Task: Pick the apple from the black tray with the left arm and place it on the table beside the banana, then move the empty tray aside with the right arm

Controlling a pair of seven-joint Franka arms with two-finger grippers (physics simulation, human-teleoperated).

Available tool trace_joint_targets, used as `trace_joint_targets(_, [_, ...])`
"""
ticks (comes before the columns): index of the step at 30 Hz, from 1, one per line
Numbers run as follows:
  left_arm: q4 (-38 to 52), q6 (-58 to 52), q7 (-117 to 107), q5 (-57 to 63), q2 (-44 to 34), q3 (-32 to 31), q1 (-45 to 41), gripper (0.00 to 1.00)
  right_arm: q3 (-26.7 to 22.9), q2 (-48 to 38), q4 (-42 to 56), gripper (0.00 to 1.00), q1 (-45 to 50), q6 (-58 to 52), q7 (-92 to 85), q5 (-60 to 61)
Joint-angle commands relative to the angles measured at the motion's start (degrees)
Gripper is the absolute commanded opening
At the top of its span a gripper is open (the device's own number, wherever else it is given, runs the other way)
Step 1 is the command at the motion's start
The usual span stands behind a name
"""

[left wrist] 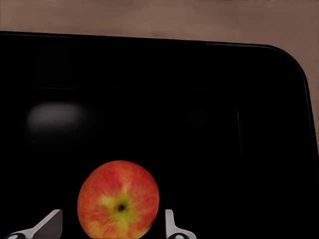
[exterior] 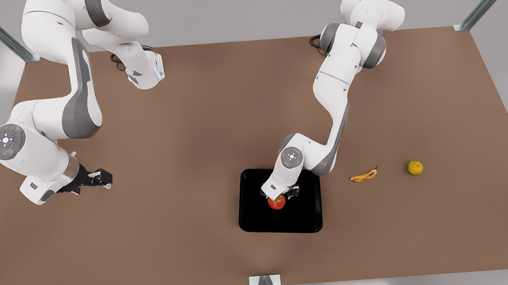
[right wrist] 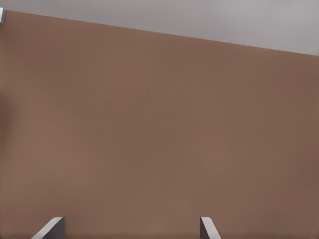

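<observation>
The apple lies in the tray; the banana lies on the table, toward the front view's right.

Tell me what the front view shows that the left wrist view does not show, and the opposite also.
Front view alone: both arms, the banana and a yellow-green fruit on the table, and the right gripper waiting off the front view's left, open. Left wrist view alone: the left gripper's fingertips apart on either side of the apple, and its dark stem pit. Both: apple on the black tray, left gripper at it.
</observation>
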Motion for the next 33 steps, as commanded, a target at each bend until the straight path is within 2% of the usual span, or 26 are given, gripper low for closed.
trace_joint_targets(1, [0.0, 4.4, -6.6, 0.2, 0.7, 0.1, 0.0, 1.00, 0.0, -0.1, 0.0, 1.00, 0.0, -0.1, 0.2, 0.0])
trace_joint_targets(6, [0.1, 8.3, -5.8, 0.2, 2.4, 0.5, 0.0, 1.00, 0.0, -0.1, 0.0, 1.00, 0.0, -0.1, 0.2, 0.0])
trace_joint_targets(14, [0.0, 8.7, -5.9, 0.9, 3.5, 0.7, -0.4, 0.99, -0.1, -0.1, 0.0, 1.00, 0.0, -0.1, 0.2, 0.0])
trace_joint_targets(15, [0.1, 8.6, -6.3, 0.9, 3.5, 0.7, -0.4, 0.70, -0.1, -0.1, 0.0, 1.00, 0.0, -0.1, 0.2, 0.0])
trace_joint_targets(16, [0.0, 8.6, -6.3, 0.9, 3.5, 0.7, -0.4, 0.67, -0.1, -0.1, 0.0, 1.00, 0.0, -0.1, 0.2, 0.0])
trace_joint_targets(19, [-0.2, 8.0, -6.3, 1.1, 2.5, 0.7, -0.4, 0.68, -0.2, -0.1, 0.0, 1.00, 0.0, -0.1, 0.2, 0.0])
trace_joint_targets(21, [-7.2, 7.4, -6.0, 1.0, -4.4, 1.1, -0.4, 0.68, -0.2, -0.1, 0.0, 1.00, 0.0, -0.1, 0.2, 0.0])
trace_joint_targets(23, [-8.1, -5.9, -2.9, 1.0, -11.1, 1.2, 0.3, 0.69, 0.0, -0.1, 0.5, 1.00, 0.8, -0.4, 0.8, 0.1])
trace_joint_targets(25, [-14.8, -8.0, 4.3, 0.7, -18.0, 1.1, 4.3, 0.69, 0.1, 0.1, 4.6, 1.00, 5.8, -4.5, 9.6, 0.0])
trace_joint_targets(27, [-16.8, -12.9, 19.1, -1.0, -23.0, 1.0, 12.9, 0.69, 0.0, 0.5, 6.1, 1.00, 16.3, -6.5, 28.1, -0.1])
trace_joint_targets(28, [-16.0, -13.8, 29.2, -4.7, -23.2, 1.0, 18.0, 0.69, 0.2, 0.9, 6.5, 1.00, 19.9, -7.0, 34.2, 0.0])
trace_joint_targets(31, [-15.9, -13.0, 35.3, -4.1, -20.5, 1.1, 24.1, 0.69, 0.1, 4.1, 8.5, 1.00, 27.9, -7.3, 51.2, 0.0])
trace_joint_targets(33, [-14.6, -11.8, 42.0, -3.8, -17.3, 1.1, 28.1, 0.69, 1.0, 5.6, 8.6, 1.00, 28.4, -4.3, 58.8, 1.7])
